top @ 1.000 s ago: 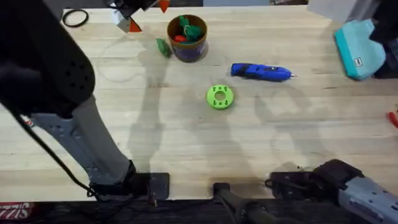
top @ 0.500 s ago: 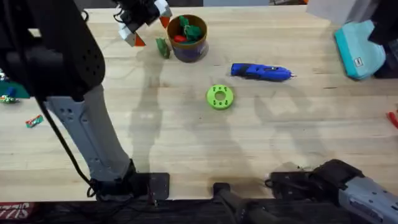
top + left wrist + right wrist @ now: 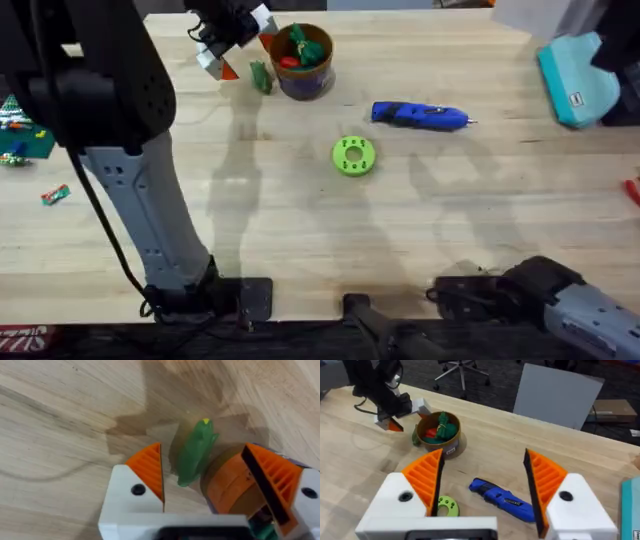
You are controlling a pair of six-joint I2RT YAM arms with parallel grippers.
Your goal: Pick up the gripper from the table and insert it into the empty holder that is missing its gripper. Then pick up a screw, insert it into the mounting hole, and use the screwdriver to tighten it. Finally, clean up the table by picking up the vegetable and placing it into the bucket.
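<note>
So the left gripper (image 3: 240, 42) is way up at about 11 o'clock on the surface (image 3: 300, 230), hanging over the vegetable (image 3: 261, 77). In its wrist cam the fingers (image 3: 148, 467) are spread wide with the little dark green vegetable (image 3: 195, 452) lying in the gap between them, not pinched by either pad. It's flat on the wood, just beside the bucket (image 3: 302, 62), on the bucket's 9 o'clock side, and I can't tell if they actually touch. The bucket has a bushy green toy and a red one inside.

The screwdriver (image 3: 420, 116) is lying flat at roughly 1 o'clock from the middle of the surface, silver bit pointing toward 3 o'clock, well apart from both arms. A bright green disc (image 3: 353, 156) with holes sits near it, toward 7 o'clock from the screwdriver.

The right gripper (image 3: 482, 490) is raised high at the upper right, fingers wide apart with nothing in them, looking out over the screwdriver (image 3: 502, 501) and bucket (image 3: 440, 435).
</note>
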